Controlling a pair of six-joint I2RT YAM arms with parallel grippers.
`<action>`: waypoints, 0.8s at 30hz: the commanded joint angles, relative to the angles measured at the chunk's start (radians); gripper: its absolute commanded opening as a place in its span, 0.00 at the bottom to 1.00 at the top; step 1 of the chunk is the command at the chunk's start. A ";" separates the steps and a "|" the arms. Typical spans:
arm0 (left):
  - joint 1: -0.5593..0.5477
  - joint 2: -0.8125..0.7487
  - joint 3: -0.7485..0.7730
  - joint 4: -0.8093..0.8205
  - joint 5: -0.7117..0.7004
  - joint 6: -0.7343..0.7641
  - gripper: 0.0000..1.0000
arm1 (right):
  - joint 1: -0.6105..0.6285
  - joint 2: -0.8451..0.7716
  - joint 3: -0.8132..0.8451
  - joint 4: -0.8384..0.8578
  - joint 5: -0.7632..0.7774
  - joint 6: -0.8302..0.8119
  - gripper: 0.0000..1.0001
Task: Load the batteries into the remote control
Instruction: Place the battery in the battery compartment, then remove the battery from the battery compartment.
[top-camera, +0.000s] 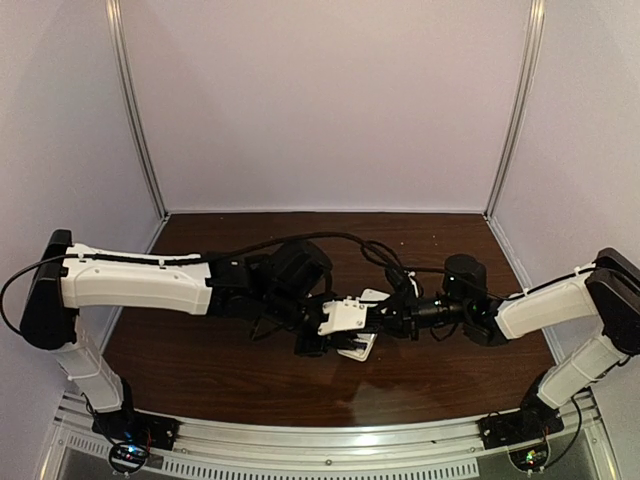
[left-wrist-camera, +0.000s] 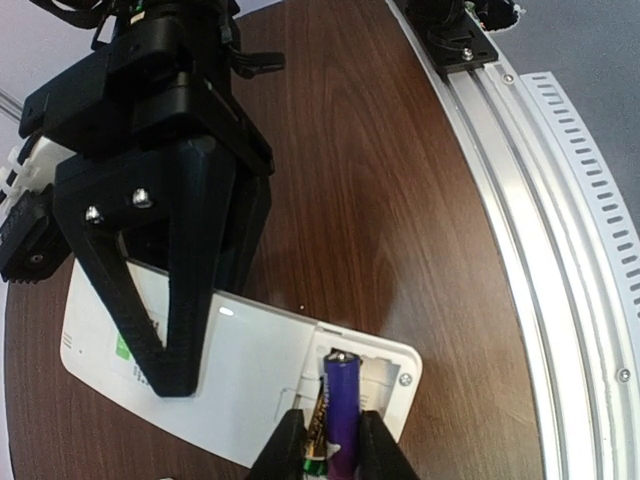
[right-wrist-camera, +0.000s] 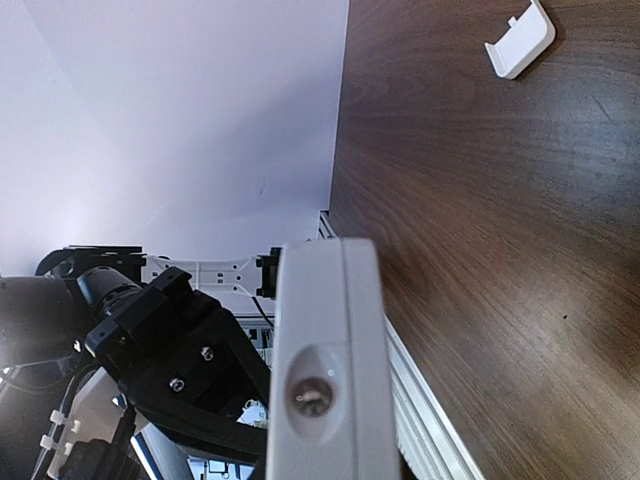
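Note:
The white remote control (left-wrist-camera: 250, 370) lies back up, its battery bay (left-wrist-camera: 372, 372) open at one end. My left gripper (left-wrist-camera: 333, 440) is shut on the dark bluish battery (left-wrist-camera: 341, 400), which stands in the bay with its tip at the far wall. The yellowish-gold battery (left-wrist-camera: 318, 418) lies in the bay beside it. My right gripper (left-wrist-camera: 170, 340) is shut on the remote's other end, one finger over its back. The right wrist view shows the remote (right-wrist-camera: 325, 330) end on. In the top view both grippers, left (top-camera: 320, 340) and right (top-camera: 385, 322), meet at the remote (top-camera: 358, 346).
The white battery cover (right-wrist-camera: 520, 40) lies loose on the dark wooden table (right-wrist-camera: 480, 200). The metal rail (left-wrist-camera: 540, 200) of the table's near edge runs close by the remote. White walls enclose the back and sides.

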 joint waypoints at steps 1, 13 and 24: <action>0.000 0.043 -0.018 -0.050 -0.010 0.011 0.24 | 0.006 0.008 0.020 0.031 -0.008 0.011 0.00; 0.000 -0.029 -0.043 0.012 0.028 -0.029 0.42 | 0.006 0.027 0.030 0.015 -0.007 -0.003 0.00; 0.100 -0.250 -0.234 0.240 0.016 -0.291 0.96 | 0.006 0.024 0.022 0.078 -0.013 0.018 0.00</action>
